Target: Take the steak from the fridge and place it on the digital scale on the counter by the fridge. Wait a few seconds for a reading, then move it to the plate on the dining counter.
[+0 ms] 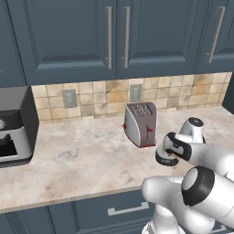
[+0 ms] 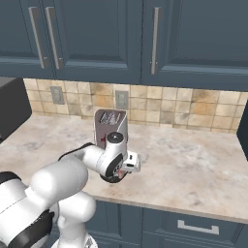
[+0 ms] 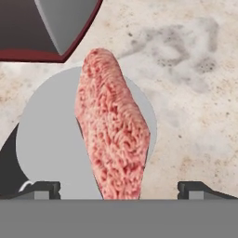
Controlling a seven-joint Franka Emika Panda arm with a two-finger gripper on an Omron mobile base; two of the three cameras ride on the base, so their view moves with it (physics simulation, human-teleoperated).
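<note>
Now, at the far left edge of the worktop stands a dark and silver appliance, tight against the tiled back wall with its two sockets. Further right, near the middle of the worktop and closer to the back than the front, a silver toaster with a dark red base stands upright. Just in front of it to the right, towards the front edge, sits the digital scale, a low round disc with a pale grey top and a dark body. The steak lies flat on that top, a long pink-red slab that reaches past the disc's far rim towards the toaster and covers its right half. The gripper hangs directly above scale and steak, pointing down, its two dark finger tips spread wide on either side of the meat and clear of it, pinching nothing. Above, navy cupboard doors with long metal handles run along the wall.
</note>
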